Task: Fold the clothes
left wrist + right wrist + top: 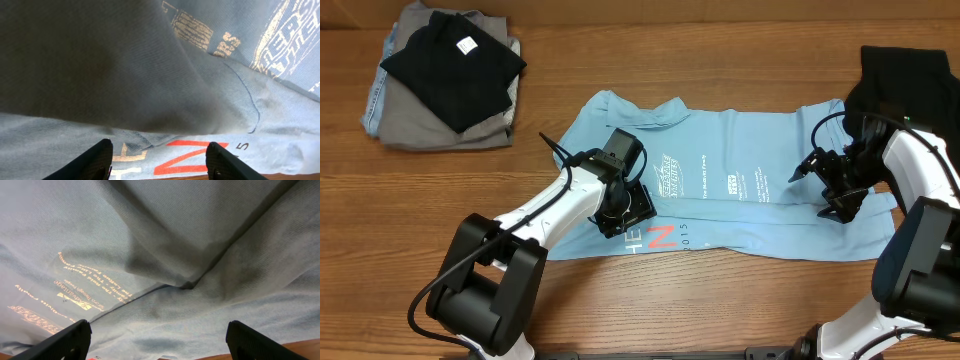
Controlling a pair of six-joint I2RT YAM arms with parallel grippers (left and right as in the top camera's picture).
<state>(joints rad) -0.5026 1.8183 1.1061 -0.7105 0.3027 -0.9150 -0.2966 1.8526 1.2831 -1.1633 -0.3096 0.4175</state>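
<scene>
The clothes here are a light blue T-shirt point(740, 190) lying flat across the wooden table point(720, 60), its long sides folded in and small white print facing up. Coral-red and white letters point(187, 157) show along its front edge. My left gripper point(625, 212) hovers low over the shirt's left part, jaws open above the letters point(159, 150), with nothing between the fingers. Over the shirt's right end, my right gripper point(835, 192) stands wide open just above a cloth fold point(159, 330); it holds nothing.
A stack of folded garments, black point(455, 60) on grey point(395, 110), sits at the back left. A black cloth point(905, 75) lies at the back right, close to my right arm. Bare wood runs along the front edge.
</scene>
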